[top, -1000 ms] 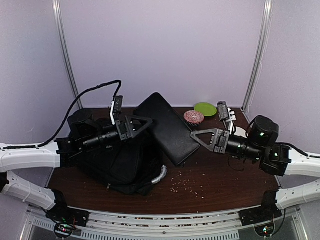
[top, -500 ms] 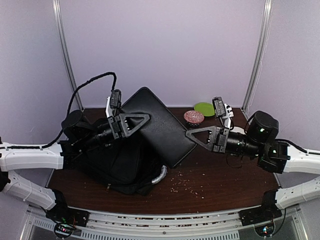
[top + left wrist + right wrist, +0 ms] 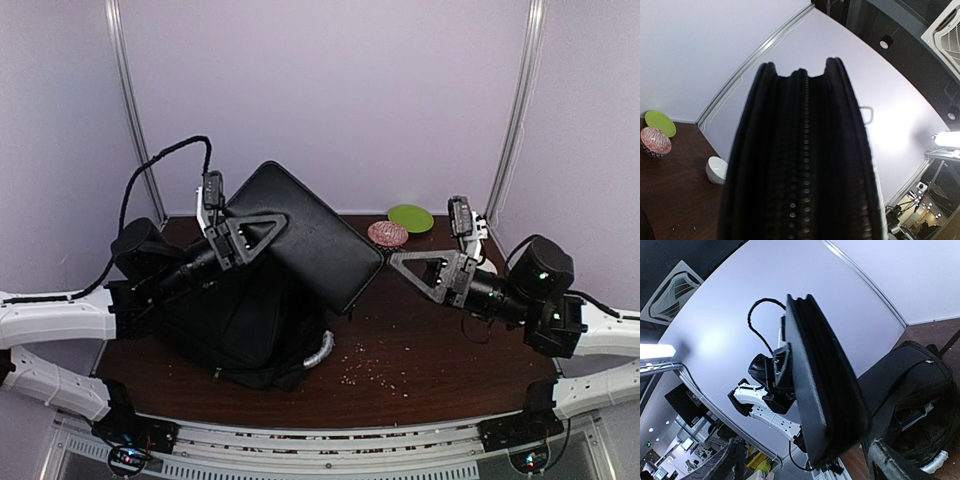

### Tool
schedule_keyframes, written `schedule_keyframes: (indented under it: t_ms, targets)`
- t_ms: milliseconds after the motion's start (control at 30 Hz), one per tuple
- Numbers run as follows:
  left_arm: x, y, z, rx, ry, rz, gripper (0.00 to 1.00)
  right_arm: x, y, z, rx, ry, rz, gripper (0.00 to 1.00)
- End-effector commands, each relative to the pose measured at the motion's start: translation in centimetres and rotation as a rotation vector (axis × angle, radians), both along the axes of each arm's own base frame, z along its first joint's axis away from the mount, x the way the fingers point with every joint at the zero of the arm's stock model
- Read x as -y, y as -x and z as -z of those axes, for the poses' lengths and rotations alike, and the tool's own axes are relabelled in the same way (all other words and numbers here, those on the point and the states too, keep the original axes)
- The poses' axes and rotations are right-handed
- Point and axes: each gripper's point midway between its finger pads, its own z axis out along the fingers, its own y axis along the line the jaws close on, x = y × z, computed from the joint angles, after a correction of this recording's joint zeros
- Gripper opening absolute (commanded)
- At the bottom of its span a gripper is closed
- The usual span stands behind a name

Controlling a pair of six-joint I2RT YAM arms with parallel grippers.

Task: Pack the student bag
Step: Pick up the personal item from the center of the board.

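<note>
The student bag lies on the left of the table, black and soft, with a silvery-grey handle at its near right end. Above it a flat black case is held tilted in the air, my left gripper shut on its left edge. The left wrist view shows the case's zip edge up close. My right gripper is open at the case's lower right corner. In the right wrist view that corner sits between the widely spread fingers without being squeezed, and the bag lies behind it.
A green plate and a pink patterned bowl stand at the back right. A small white bowl sits behind the right arm. Crumbs are scattered on the brown table near the front. Purple walls close in the back and sides.
My left gripper closed on the case and lifted its left side up and back. My right gripper, shut on the case's right corner before, has opened and drawn slightly right.
</note>
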Motion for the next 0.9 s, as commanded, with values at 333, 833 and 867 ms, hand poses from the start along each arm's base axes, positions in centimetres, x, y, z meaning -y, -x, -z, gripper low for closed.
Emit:
schedule_keyframes:
  t_ms: [333, 833, 867]
  targets:
    - [-2.8, 0.8, -5.4, 0.087, 0.269, -0.015, 0.00, -2.3, -0.5, -1.9, -0.023, -0.173, -0.055, 0.80]
    - [-2.0, 0.4, -2.5, 0.051, 0.160, -0.025, 0.35, -3.6, -1.5, -1.6, -0.026, -0.125, -0.033, 0.01]
    - [-1.7, 0.2, -1.5, 0.037, 0.113, -0.031, 0.51, -3.3, -1.8, -1.3, -0.023, -0.104, -0.006, 0.00]
